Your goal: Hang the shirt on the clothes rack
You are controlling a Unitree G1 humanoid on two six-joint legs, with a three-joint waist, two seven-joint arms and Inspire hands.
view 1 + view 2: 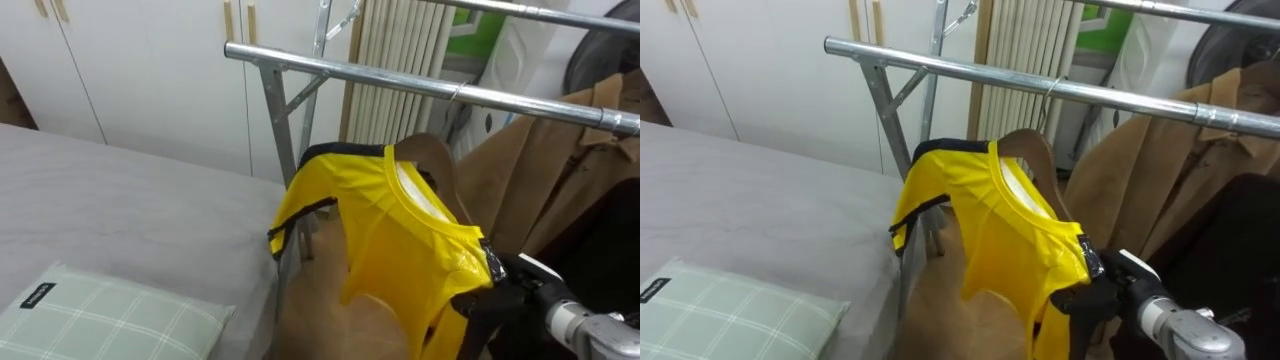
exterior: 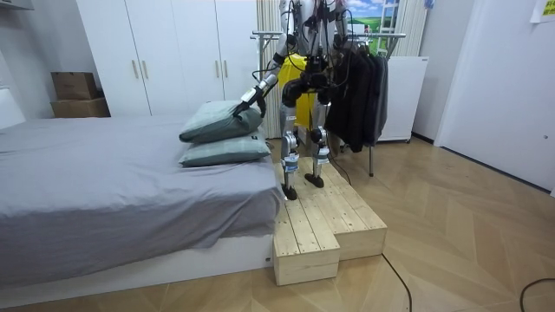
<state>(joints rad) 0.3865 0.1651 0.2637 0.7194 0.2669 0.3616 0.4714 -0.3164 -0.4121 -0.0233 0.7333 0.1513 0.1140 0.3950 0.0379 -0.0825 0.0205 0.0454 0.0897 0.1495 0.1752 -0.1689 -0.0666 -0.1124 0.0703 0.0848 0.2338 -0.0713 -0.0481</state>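
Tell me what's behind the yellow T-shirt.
Behind the yellow T-shirt a tan coat hangs from the silver rail, showing past the collar; the part directly behind is covered, but the wooden hanger carrying the shirt shows.

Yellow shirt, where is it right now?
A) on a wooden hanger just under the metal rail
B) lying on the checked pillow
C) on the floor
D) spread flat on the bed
A: the yellow shirt is draped over a wooden hanger just below the metal rail, with the right hand at its lower shoulder.

No readable print — pillow tag (image 1: 36,295) illegible.
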